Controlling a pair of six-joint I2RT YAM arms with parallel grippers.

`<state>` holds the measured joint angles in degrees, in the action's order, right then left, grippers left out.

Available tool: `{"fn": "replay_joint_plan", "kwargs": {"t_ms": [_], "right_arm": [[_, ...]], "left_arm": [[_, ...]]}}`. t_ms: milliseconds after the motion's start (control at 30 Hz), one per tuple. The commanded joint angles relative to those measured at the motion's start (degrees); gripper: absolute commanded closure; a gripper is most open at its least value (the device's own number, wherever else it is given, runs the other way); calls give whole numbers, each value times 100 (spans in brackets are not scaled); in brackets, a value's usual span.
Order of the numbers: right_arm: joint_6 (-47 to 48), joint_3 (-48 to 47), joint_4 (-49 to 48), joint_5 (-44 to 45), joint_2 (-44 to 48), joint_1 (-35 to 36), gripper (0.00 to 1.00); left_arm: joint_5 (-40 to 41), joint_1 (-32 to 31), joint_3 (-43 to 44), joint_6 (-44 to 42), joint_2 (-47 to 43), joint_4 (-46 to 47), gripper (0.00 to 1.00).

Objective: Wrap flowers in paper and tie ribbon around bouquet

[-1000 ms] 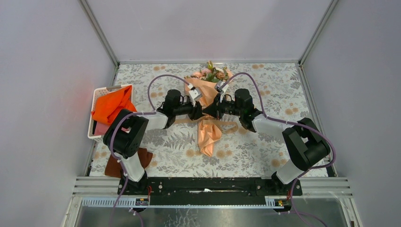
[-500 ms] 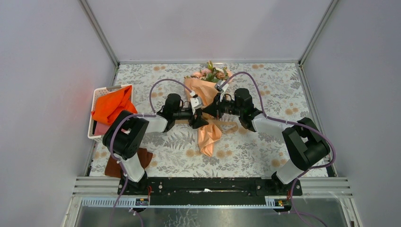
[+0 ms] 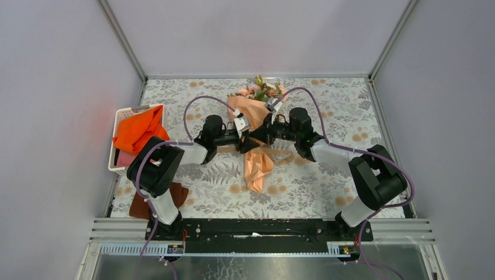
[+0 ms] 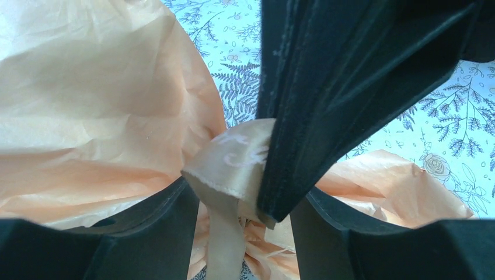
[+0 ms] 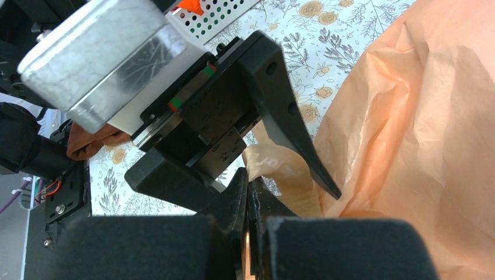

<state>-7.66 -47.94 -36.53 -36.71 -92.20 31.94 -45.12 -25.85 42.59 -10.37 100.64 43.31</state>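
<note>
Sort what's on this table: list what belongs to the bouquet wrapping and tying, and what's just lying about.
Belongs to the job:
flowers
paper
ribbon

Just lying about:
white basket
bright orange cloth in the basket
dark brown cloth by the left arm's base

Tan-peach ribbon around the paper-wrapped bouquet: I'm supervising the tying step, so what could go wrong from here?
1. The narrow flat tan-peach ribbon is pinched only by the shut right gripper; a pull could slip it free and slacken the tie.
2. The open left gripper straddles that gripper's tip, so closing may clamp it instead of ribbon.
3. Thin crinkly peach-orange paper bulges beside both; it might get caught and tear.
</note>
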Motion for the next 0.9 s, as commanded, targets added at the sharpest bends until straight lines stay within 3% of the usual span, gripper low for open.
{"fn": "replay_joint_plan", "kwargs": {"t_ms": [0, 133, 267, 367, 467, 533, 633, 733, 867], "right_arm": [[-160, -155, -336, -54, -52, -25, 100], [-200, -137, -364, -81, -69, -44, 100], [-218, -116, -358, -86, -57, -59, 100], [-208, -121, -195, 50, 5, -94, 97], [-30, -304, 698, 436, 201, -281, 62], [-33, -485, 1512, 700, 400, -593, 49], [-233, -679, 2794, 1335, 492, -1144, 44], [-117, -904, 4265, 2175, 389, -1201, 44], [-272, -1033, 5429, 2352, 130, -1192, 39]], "left_arm": [[-89, -78, -118, -214, 26, 663, 42], [55, -76, -84, -221, 93, 775, 76], [-59, -79, -67, -224, 108, 767, 100], [-24, -79, -90, -253, 92, 701, 100], [-31, -79, -184, -317, 10, 559, 100], [-24, -79, -263, -343, -61, 543, 100], [41, -79, -368, -416, -135, 577, 100], [109, -79, -450, -469, -205, 616, 100], [118, -79, -502, -495, -289, 587, 100]]}}
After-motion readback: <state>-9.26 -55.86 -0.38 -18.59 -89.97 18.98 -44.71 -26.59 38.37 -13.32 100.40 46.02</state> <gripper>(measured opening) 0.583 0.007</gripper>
